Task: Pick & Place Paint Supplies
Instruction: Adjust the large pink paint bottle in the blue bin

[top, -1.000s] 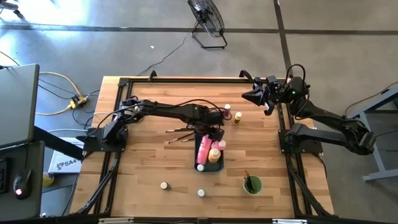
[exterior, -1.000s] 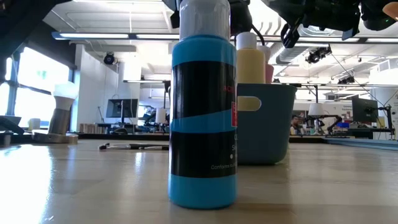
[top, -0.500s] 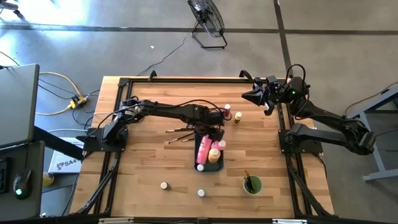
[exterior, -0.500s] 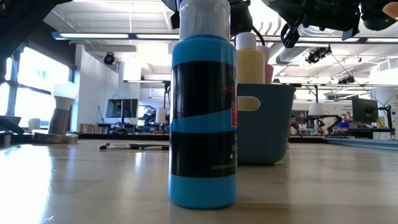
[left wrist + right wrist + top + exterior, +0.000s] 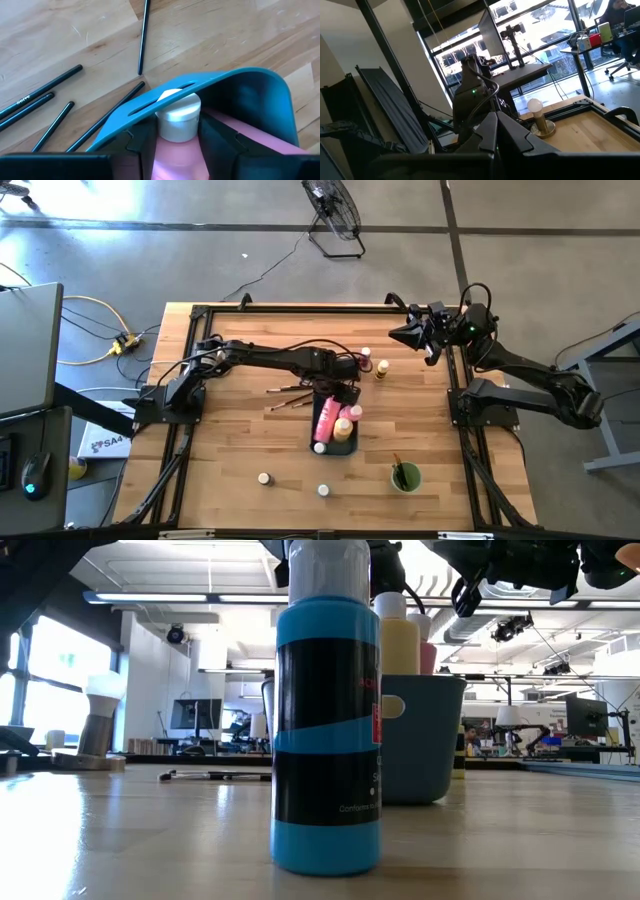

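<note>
- Nearest the low camera stands a blue bottle (image 5: 327,730) with a black label and a white cap, upright on the wooden desk (image 5: 120,830).
- From above, that bottle's white cap (image 5: 323,491) sits at the near edge of the desk, with a small pale-capped jar (image 5: 264,478) off to one side and the round green cup (image 5: 405,476) to the other, a brush standing in it.
- Further in, at mid-desk, lies the blue-grey tray (image 5: 345,446); the pink squeeze bottle (image 5: 326,420) and the yellow squeeze bottle (image 5: 343,427) are inside it.
- The left pincer (image 5: 177,137) reaches over the tray's far end. Its two dark fingers (image 5: 142,145) stand either side of the pink bottle's neck below the white cap (image 5: 177,119); they look to be touching it, but a firm pinch cannot be told.
- The tray's wall (image 5: 240,85) curves over the cap in the left wrist view.
- Just left of the tray, several thin paintbrushes (image 5: 292,391) lie scattered flat on the wood, dark handles showing close up (image 5: 40,92).
- Further back stand two more small bottles (image 5: 381,369), near each other, apart from the tray.
- The right pincer (image 5: 400,334) waits pressed together above the far right corner of the desk, holding nothing.
</note>
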